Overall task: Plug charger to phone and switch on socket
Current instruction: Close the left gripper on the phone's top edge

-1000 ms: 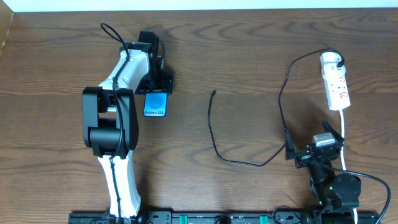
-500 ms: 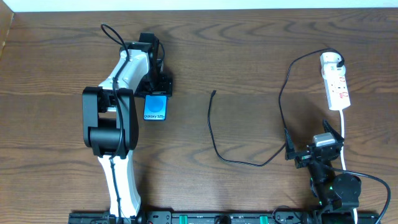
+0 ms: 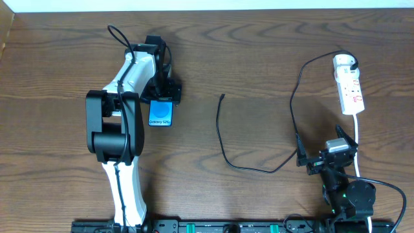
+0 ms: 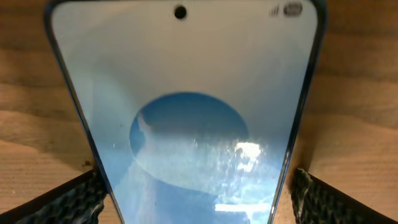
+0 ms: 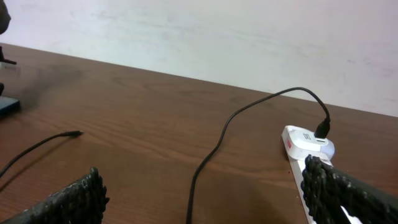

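While my left pincer (image 3: 162, 97) pinches the phone (image 3: 160, 114) on the wooden surface (image 3: 259, 52), my right pincer (image 3: 326, 154) sits spread near the socket (image 3: 349, 90); the charger (image 3: 223, 145) lies between them, a white wall (image 5: 217, 31) behind.

Glossy glass phone (image 4: 186, 124) lies on a matt, grained wooden table (image 3: 259, 65).

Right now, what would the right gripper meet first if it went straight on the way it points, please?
Likely the white wall ahead of the right gripper, as it would pass above the long thin black charger cable.
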`<state>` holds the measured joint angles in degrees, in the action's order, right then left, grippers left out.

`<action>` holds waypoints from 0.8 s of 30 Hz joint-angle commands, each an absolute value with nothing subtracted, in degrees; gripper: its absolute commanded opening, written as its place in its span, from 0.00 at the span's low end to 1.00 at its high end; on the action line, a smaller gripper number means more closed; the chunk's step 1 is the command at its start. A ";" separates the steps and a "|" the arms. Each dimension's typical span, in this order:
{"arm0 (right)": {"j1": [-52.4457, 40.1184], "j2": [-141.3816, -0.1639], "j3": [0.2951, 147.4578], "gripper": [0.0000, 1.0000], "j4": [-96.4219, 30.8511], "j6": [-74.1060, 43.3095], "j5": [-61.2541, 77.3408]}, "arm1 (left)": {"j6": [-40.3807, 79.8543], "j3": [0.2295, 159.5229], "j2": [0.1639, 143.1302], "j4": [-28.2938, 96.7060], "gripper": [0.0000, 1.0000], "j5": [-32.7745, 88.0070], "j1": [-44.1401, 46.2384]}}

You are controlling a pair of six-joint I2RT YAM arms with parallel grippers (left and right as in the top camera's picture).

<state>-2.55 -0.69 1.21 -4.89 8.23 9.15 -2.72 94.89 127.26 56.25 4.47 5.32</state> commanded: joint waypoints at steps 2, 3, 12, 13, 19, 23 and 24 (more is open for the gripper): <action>-3.42 -0.32 0.95 0.99 -4.91 8.86 8.93 | -5.54 92.79 128.60 57.14 0.97 5.30 5.17; -3.42 -0.32 0.95 0.99 -4.91 8.86 8.93 | -5.52 92.79 128.60 57.21 0.97 5.30 5.17; -3.42 -0.32 0.95 0.99 -4.91 8.86 8.93 | -0.25 92.79 128.60 56.03 0.96 5.28 5.17; -3.42 -0.32 0.95 0.99 -4.91 8.86 8.93 | 0.60 92.77 128.60 55.61 0.96 5.28 5.17; -3.42 -0.32 0.95 0.99 -4.91 8.86 8.93 | 2.26 91.02 128.60 52.97 0.96 5.26 5.17; -3.42 -0.32 0.95 0.99 -4.93 8.86 8.91 | 2.24 88.49 128.60 51.88 0.92 5.28 5.17; -3.42 -0.32 0.95 0.99 -4.91 8.86 8.93 | 2.24 88.12 128.60 51.72 0.91 5.28 5.17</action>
